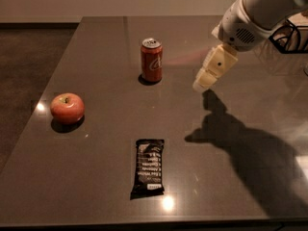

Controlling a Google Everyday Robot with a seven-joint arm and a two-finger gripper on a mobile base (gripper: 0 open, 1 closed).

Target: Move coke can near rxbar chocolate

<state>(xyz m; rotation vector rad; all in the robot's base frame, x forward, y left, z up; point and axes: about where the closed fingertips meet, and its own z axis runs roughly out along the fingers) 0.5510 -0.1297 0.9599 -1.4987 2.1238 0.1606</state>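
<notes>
The coke can [151, 60] stands upright at the back middle of the dark table [96, 177], red with a silver top. The rxbar chocolate [148, 167], a flat black wrapper with white text, lies lengthwise near the front middle, well in front of the can. My gripper [201, 84] hangs from the white arm at the upper right, cream-coloured, pointing down and left. It is in the air to the right of the can, about a can's height away from it, and touches nothing.
A red apple [67, 108] sits at the table's left side. A dark wire basket [290, 36] stands at the far right edge behind the arm. The arm's shadow [250, 153] falls over the right half of the table.
</notes>
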